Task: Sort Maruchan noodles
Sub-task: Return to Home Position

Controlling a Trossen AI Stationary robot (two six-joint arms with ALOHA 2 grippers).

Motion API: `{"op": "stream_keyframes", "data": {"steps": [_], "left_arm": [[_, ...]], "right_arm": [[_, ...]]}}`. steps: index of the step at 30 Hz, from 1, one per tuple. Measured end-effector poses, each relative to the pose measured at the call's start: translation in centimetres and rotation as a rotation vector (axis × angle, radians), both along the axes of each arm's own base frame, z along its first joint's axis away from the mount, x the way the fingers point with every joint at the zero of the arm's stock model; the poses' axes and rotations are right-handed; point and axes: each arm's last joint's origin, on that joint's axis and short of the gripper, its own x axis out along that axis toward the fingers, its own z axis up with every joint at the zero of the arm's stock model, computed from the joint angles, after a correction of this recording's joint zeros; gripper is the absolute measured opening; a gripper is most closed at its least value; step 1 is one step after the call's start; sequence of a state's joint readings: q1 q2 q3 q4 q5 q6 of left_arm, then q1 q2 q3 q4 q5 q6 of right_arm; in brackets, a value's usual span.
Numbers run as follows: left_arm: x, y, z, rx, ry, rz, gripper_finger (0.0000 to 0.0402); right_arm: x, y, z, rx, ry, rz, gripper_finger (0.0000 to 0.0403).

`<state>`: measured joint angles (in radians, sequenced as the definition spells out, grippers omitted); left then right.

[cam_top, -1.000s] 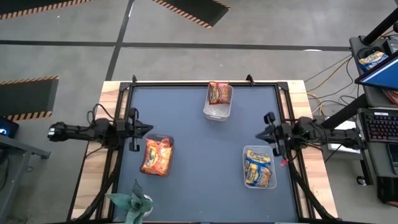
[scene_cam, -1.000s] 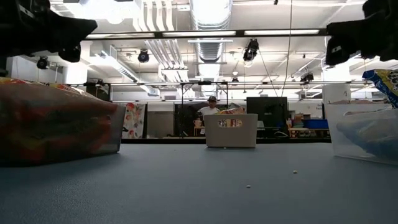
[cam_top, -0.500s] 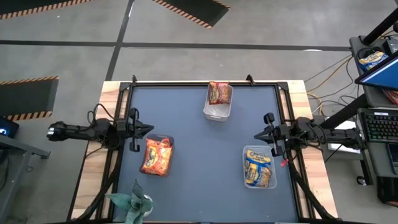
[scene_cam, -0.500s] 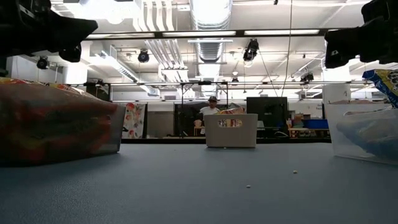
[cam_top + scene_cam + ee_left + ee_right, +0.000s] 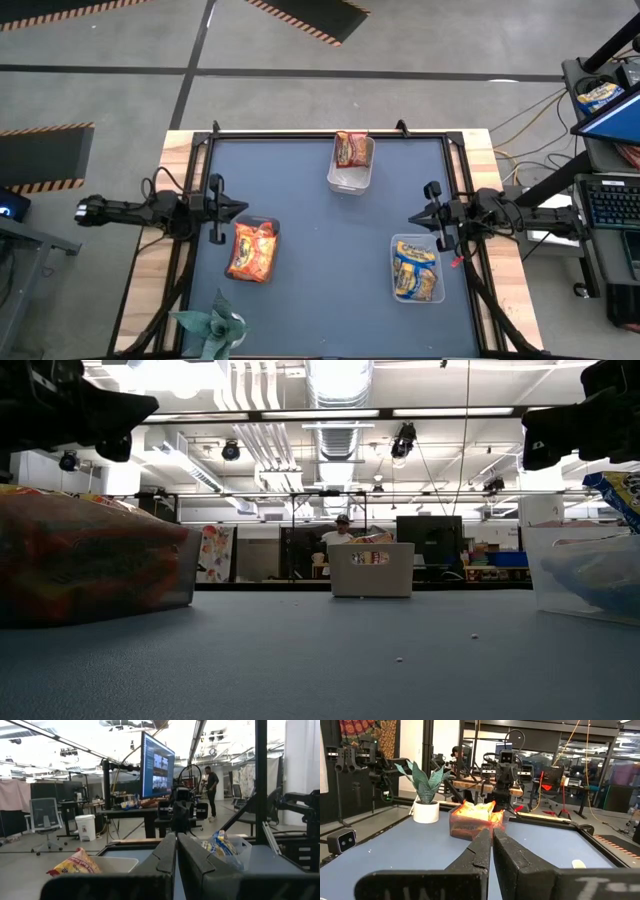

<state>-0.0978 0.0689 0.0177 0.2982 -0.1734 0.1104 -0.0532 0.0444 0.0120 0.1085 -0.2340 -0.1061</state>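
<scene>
Three clear tubs stand on the dark table mat. The left tub (image 5: 253, 250) holds orange-red noodle packets (image 5: 476, 812). The far tub (image 5: 350, 168) holds one orange-red packet (image 5: 351, 148) leaning on its far wall. The right tub (image 5: 416, 270) holds blue-and-yellow packets (image 5: 221, 846). My left gripper (image 5: 240, 208) is shut and empty, just beyond the left tub's far edge and above the table. My right gripper (image 5: 412, 218) is shut and empty, just beyond the right tub's far edge. The shut fingers also show in the left wrist view (image 5: 176, 847) and the right wrist view (image 5: 492, 842).
A potted plant (image 5: 215, 325) stands at the near left edge of the table. A small camera (image 5: 342, 840) sits at the near edge. A black frame (image 5: 300, 135) runs round the mat. A desk with a keyboard (image 5: 610, 205) stands right of the table.
</scene>
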Motion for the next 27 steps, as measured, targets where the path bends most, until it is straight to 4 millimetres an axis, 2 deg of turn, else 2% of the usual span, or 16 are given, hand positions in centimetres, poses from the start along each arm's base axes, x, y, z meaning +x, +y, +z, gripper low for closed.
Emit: {"op": "stream_keyframes", "data": {"steps": [27], "left_arm": [[0.36, -0.03, -0.33, 0.004, 0.041, 0.0, 0.0]], "right_arm": [[0.02, 0.0, -0.04, 0.0, 0.004, 0.0, 0.0009]]}}
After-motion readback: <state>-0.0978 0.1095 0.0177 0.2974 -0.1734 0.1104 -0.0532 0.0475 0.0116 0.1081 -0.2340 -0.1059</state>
